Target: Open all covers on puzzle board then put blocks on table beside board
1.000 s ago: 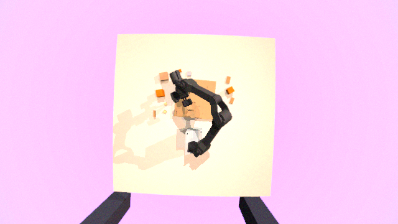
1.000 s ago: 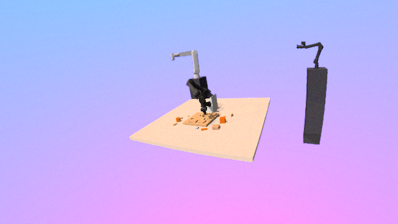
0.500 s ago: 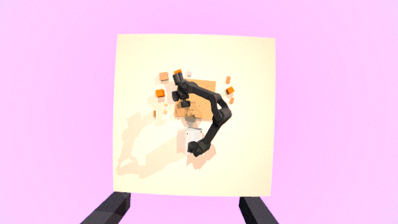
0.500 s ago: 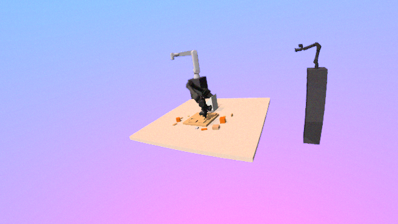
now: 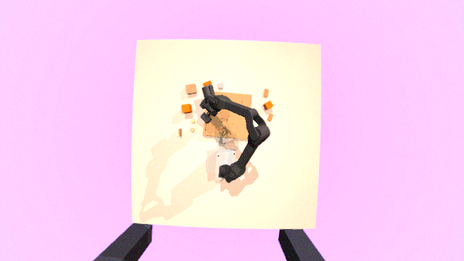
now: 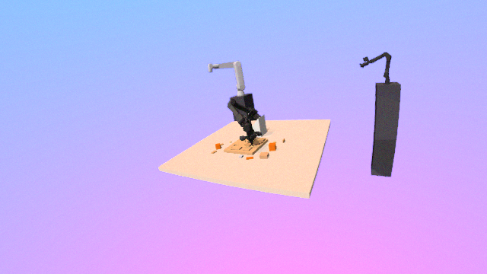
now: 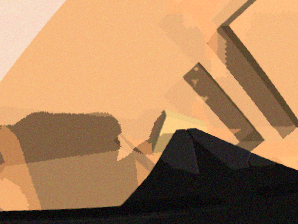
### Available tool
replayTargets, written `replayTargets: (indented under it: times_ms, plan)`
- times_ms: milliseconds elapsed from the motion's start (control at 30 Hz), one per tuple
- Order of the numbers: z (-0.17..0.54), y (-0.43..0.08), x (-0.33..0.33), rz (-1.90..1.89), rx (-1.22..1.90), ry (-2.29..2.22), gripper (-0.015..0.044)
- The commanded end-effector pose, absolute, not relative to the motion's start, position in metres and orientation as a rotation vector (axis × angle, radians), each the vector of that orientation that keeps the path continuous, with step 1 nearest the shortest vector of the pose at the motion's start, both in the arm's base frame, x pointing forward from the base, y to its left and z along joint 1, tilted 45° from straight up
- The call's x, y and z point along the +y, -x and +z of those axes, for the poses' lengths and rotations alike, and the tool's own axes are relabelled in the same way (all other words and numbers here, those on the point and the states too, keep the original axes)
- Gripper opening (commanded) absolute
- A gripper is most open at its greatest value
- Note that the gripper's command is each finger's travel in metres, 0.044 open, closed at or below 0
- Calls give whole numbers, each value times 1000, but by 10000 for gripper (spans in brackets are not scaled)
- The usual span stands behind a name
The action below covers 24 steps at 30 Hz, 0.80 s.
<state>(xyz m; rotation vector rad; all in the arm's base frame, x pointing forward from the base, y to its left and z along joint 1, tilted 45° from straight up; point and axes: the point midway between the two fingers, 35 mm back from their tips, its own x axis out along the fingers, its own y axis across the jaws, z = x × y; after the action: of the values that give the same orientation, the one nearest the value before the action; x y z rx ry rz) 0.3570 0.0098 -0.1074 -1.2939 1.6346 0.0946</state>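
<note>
The tan puzzle board (image 5: 239,99) (image 6: 237,151) (image 7: 113,56) lies in the middle of the table (image 5: 290,174) (image 6: 289,171). My gripper (image 5: 205,117) (image 6: 246,139) (image 7: 185,139) is shut with nothing between the fingers. It is low over the board's left edge. In the wrist view a dark shadow lies to the left of the fingers and cover tracks (image 7: 222,99) run to the right. A small pale yellow piece (image 7: 176,123) shows just behind the fingertip. Several blocks lie on the table beside the board: an orange one (image 5: 186,108) (image 6: 272,146), a tan one (image 5: 191,88) (image 6: 263,154) and another orange one (image 5: 268,105).
More small pieces lie left of the board (image 5: 180,133) and right of it (image 5: 265,93). The arm's base (image 5: 226,173) stands on a white plate in front of the board. A dark pillar (image 6: 385,129) with a camera arm stands off the table.
</note>
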Motion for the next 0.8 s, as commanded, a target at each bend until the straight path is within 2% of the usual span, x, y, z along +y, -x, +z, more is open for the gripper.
replayTargets:
  times_ms: [0,767]
  plan:
    - [-111,-352,1,-238,1568,989,0]
    - [-112,-358,-1,-203,1580,1025,0]
